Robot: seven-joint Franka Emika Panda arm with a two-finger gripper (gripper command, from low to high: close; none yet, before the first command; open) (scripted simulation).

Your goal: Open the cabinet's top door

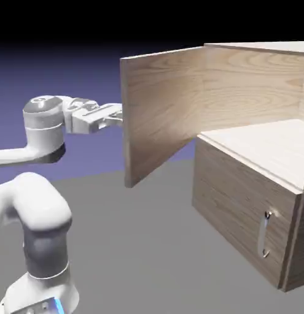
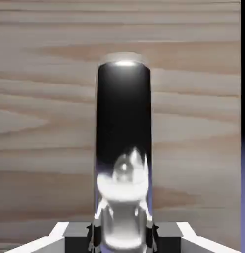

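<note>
No words, names or labels show on anything. The gripper (image 1: 115, 114) is closed tight on the handle (image 2: 123, 148) of the top door (image 1: 160, 113), with its jaws pinched in close on the shiny bar. In the exterior view the top door stands swung wide out from the cabinet (image 1: 252, 202), and its pale inner side faces the camera. The gripper sits at the door's outer edge, on the side away from the cabinet, and the door hides what the jaws hold. The hand view shows that part: the dark, shiny handle runs up the middle of the picture, right between the two grey fingertips (image 2: 62, 232), with the door's wood grain filling the space behind it. Only the exterior view shows the pale inside of the cabinet, the white arm (image 1: 37, 208), and the lower panel (image 1: 240, 211) with its short silver handle (image 1: 265, 235), still shut below the open door.
</note>
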